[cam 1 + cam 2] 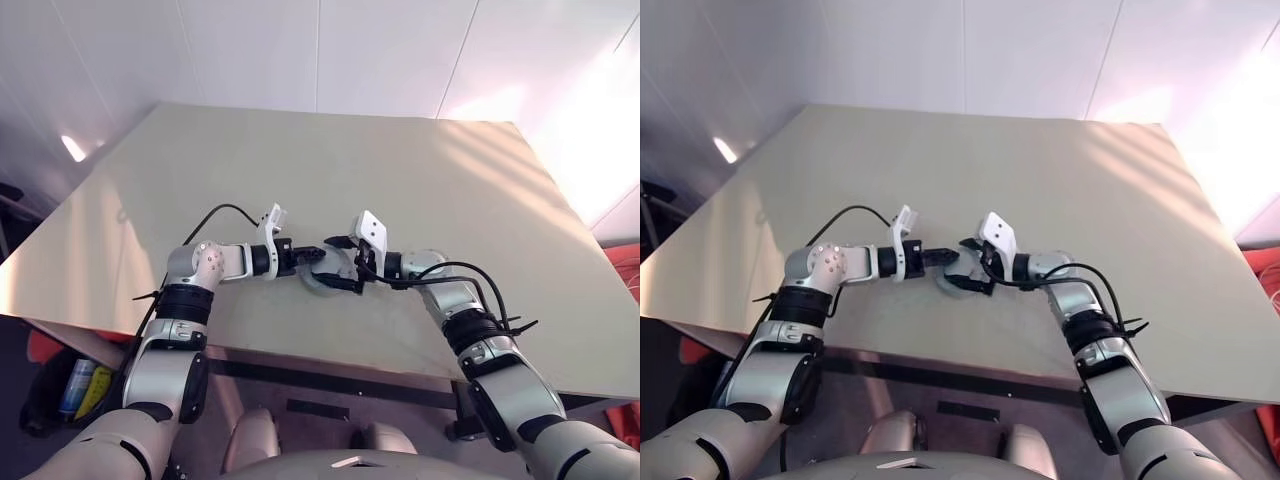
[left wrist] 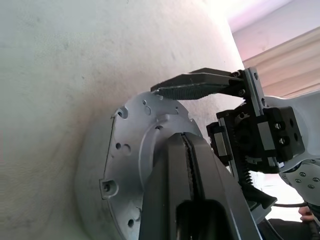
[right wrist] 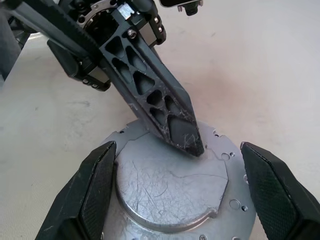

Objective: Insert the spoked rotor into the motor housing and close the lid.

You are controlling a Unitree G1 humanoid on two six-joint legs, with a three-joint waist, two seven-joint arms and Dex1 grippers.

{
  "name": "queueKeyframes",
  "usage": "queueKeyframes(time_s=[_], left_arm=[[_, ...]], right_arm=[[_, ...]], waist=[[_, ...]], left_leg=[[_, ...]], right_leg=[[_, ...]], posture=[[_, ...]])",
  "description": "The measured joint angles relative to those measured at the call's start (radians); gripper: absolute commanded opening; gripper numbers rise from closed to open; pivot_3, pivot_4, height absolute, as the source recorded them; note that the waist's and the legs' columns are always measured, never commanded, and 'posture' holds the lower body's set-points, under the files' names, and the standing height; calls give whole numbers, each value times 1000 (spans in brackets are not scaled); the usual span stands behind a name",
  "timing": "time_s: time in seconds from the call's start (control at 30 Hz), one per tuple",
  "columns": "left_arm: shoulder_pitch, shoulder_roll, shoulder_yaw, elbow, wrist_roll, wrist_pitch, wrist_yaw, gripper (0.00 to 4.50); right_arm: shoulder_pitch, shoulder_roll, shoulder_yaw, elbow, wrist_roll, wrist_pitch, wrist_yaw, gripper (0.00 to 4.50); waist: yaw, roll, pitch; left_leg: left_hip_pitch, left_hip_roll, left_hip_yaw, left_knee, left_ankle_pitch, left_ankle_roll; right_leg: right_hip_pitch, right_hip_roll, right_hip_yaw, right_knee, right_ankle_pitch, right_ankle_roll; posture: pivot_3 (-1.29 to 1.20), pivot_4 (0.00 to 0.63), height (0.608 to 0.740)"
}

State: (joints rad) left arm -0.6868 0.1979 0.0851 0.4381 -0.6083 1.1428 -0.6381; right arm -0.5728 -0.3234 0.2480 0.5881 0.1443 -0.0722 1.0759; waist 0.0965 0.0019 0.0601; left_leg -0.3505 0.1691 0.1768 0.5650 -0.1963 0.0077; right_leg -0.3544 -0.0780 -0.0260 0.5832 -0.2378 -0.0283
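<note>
One round silver metal assembly (image 3: 175, 185), a wide flange with small holes under a raised, scratched disc, lies flat on the beige table (image 1: 400, 190), and two grippers meet over it. Pressed together into a single dark point, the left gripper's (image 3: 192, 145) two fingers rest their tip on the raised disc, near its far edge as the right gripper (image 3: 182, 192) sees it. Its own two black fingers (image 3: 92, 192) stand wide apart, one on either side of the disc, flanking it without clamping it.
</note>
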Motion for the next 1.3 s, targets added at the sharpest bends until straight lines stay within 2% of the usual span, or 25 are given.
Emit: queueKeyframes(time_s=[0.17, 0.27, 0.4, 0.73, 0.87, 1.07, 1.3], left_arm=[[-8, 3, 14, 3, 0, 2, -1, 0], [-12, 6, 13, -3, -2, 7, -16, 0], [-11, 9, 1, -8, -2, 19, -33, 0], [-9, 9, -13, -8, -2, 31, -54, 0], [1, 14, -14, -17, -3, 40, -63, 0], [13, 37, -9, -26, -4, 40, -78, 0], [22, 39, 8, -20, -4, 34, -76, 0]], right_arm=[[29, -74, -7, -128, 9, 89, 44, 4474], [37, -97, -19, -202, 33, 156, 64, 4474], [32, -113, -64, -290, 82, 218, 79, 4474], [-7, -122, -147, -331, 152, 373, 21, 4474], [-39, -144, -180, -308, 165, 517, -43, 4474], [-3, -206, -199, -353, 250, 868, -59, 4474], [7, -202, -248, -407, 346, 1185, -145, 4474]], waist=[[-2, 0, 0], [-1, 0, 0], [0, 0, 0], [-1, 0, 0], [0, 0, 0], [-1, 0, 0], [2, 0, 0]], left_leg=[[-6, 1, 0, -1, -1, 3], [-18, 1, 0, 1, 1, 7], [-19, 1, 0, 2, 0, 9], [-18, 2, 0, 6, 0, 8], [-17, 2, 0, 7, 0, 8], [-16, 2, 0, 7, 0, 8], [-14, 3, 0, 7, 2, 0]], right_leg=[[-5, 1, -1, -1, -1, -1], [-17, 1, -2, 4, -1, -2], [-17, 1, -3, 5, -1, -2], [-15, 1, -3, 6, -1, -3], [-14, 1, -3, 6, -1, -3], [-13, 1, -3, 7, -1, -3], [-12, 1, -3, 10, -1, -3]], posture=[[0, 0, 740], [0, 0, 740], [0, 0, 740], [0, 0, 740], [0, 0, 740], [0, 0, 740], [0, 0, 740]])
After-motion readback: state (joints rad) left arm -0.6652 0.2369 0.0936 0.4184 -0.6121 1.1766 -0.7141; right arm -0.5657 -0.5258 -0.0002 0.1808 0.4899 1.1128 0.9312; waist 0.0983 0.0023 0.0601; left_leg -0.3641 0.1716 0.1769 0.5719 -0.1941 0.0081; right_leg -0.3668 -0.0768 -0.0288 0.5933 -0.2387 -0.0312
